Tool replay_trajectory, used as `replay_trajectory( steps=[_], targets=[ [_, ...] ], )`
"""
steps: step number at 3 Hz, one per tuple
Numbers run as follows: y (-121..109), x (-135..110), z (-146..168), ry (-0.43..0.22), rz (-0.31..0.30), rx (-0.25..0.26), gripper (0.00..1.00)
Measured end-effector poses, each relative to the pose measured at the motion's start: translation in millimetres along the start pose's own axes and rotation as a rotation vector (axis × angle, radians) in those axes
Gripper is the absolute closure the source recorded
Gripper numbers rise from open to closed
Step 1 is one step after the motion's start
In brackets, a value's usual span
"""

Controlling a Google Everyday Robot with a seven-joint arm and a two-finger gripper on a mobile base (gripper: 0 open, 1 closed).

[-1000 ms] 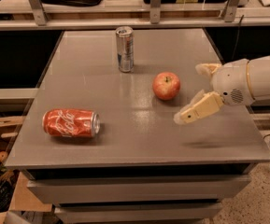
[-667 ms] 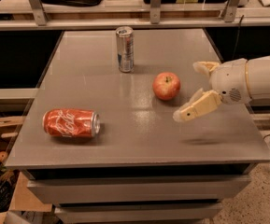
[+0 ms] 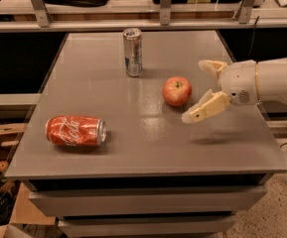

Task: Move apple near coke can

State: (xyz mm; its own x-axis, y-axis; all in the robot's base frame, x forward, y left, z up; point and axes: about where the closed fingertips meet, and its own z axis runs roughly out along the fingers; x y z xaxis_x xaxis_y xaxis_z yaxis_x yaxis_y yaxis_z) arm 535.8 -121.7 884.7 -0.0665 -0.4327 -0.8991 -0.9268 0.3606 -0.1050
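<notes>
Apple [image 3: 177,90]: seen in the camera view standing upright on the tabletop [image 3: 148,148], right of the middle. It is red with yellowish patches, and the stem hollow is turned upward. It is not held by anything.
Coke can [image 3: 75,131]: laid on its side near the front left corner of the tabletop. The silver top is turned to the right and the white script is shown on the red wall. It is set well apart from the apple, to the apple's left and nearer the front edge.
Silver can [image 3: 132,52]: stood upright toward the back of the tabletop, behind and to the left of the apple, apart from it.
End effector [image 3: 194,91]: found just to the right of the apple, above the tabletop, with its shadow cast on the surface below. The two tan fingers [image 3: 206,109] are spread wide, one raised behind the apple's right side and the other pointed forward and down in front of it. Nothing is gripped between them, and no contact with the apple can be made out.
Arm [image 3: 272,81]: a white casing is reached in from the right edge and held over the right side of the tabletop.
Surroundings: a shelf rail [image 3: 133,25] is seen behind the tabletop, and cardboard boxes [image 3: 4,217] are kept on the floor at lower left.
</notes>
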Motion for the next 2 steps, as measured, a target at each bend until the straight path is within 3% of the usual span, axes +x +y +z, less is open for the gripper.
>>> replay_trajectory(
  steps=[2],
  targets=[
    [-1, 5, 32, -0.007, -0.051, -0.053, 0.0]
  ],
)
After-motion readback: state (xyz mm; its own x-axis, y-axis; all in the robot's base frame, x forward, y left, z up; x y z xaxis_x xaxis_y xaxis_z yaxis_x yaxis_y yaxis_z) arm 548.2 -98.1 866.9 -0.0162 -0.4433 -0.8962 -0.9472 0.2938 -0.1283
